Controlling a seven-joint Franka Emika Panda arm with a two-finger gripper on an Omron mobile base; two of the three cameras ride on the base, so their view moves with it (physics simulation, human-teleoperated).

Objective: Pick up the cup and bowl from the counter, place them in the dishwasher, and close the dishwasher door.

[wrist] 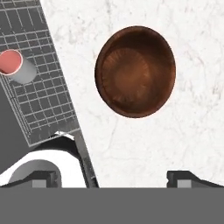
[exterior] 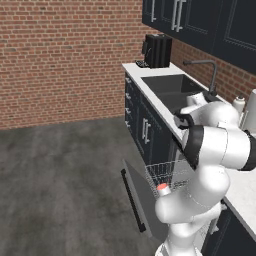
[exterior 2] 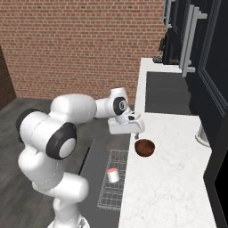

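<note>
With the cup (exterior 2: pixel 113 175) already racked in the dishwasher (exterior 2: pixel 112 187), I hover my gripper (exterior 2: pixel 137 134), fingers spread and empty, beside the bowl (exterior 2: pixel 144 147), needing a descent onto its rim.

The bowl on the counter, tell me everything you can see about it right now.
The bowl is small, round and glossy, a dark reddish-brown, with faint rings inside. It sits upright and empty on the white marble-like counter, near the edge above the open dishwasher rack. Nothing but the counter touches it. The gripper hangs close beside it, its fingers spread and off the bowl.
</note>
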